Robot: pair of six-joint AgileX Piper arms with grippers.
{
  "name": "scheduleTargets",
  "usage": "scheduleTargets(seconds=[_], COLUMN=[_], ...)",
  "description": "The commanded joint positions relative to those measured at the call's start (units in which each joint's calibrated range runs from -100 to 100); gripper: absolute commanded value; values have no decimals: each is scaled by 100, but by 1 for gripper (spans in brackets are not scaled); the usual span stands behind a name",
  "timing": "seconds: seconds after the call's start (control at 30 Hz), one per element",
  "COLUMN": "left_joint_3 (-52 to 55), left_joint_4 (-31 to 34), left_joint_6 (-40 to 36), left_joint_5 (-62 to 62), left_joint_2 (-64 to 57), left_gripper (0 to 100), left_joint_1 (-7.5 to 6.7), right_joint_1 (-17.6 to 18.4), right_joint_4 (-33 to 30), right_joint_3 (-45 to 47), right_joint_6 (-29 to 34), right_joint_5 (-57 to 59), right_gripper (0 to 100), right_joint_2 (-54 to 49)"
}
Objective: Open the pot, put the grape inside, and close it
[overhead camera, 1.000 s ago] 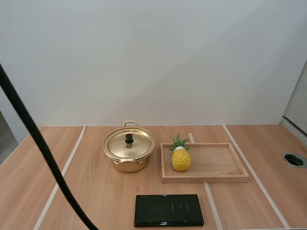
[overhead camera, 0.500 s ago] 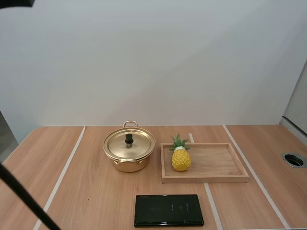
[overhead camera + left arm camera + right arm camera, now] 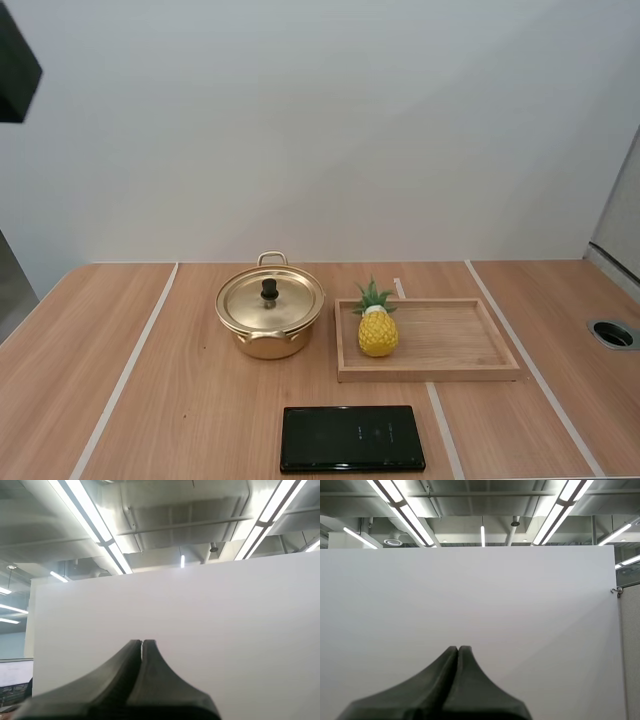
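Observation:
A gold pot (image 3: 268,335) stands on the wooden table left of centre. Its lid (image 3: 285,305) with a black knob (image 3: 269,289) is on it. Right of the pot, a yellow toy pineapple (image 3: 377,330) with green leaves stands upright at the left end of a wooden tray (image 3: 460,345). My left gripper (image 3: 142,642) is shut on nothing, its fingers together as one dark wedge, pointing at a white wall. My right gripper (image 3: 458,649) is likewise shut on nothing and faces the white wall.
A flat black rectangular object (image 3: 352,438) lies near the table's front edge, in front of the pot and tray. A round hole (image 3: 612,333) sits in the table at the far right. A dark shape (image 3: 15,65) hangs at the upper left.
Nothing on the table has moved. A dark shape has come in at the upper left edge of the high view.

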Motion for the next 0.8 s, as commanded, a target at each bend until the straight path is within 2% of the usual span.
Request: scheduleTargets(seconds=[0.0, 0.23, 0.6, 0.77], left_joint_3=[147, 1093, 3327, 4135], left_joint_4=[83, 83, 96, 96], left_joint_6=[-61, -132, -132, -94], left_joint_5=[-152, -924, -1431, -1844], left_joint_2=[-33, -33, -33, -33], left_gripper=[3, 3, 3, 3], left_joint_1=[-32, -32, -32, -32], right_joint_1=[-15, -15, -15, -15], right_joint_4=[48, -65, -728, -791], right_joint_3=[112, 1179, 3944, 5115], right_joint_6=[-37, -37, -37, -37], right_joint_5=[-216, -893, -1846, -2774], right_gripper=[0, 0, 0, 0], right_joint_2=[-27, -27, -27, -27])
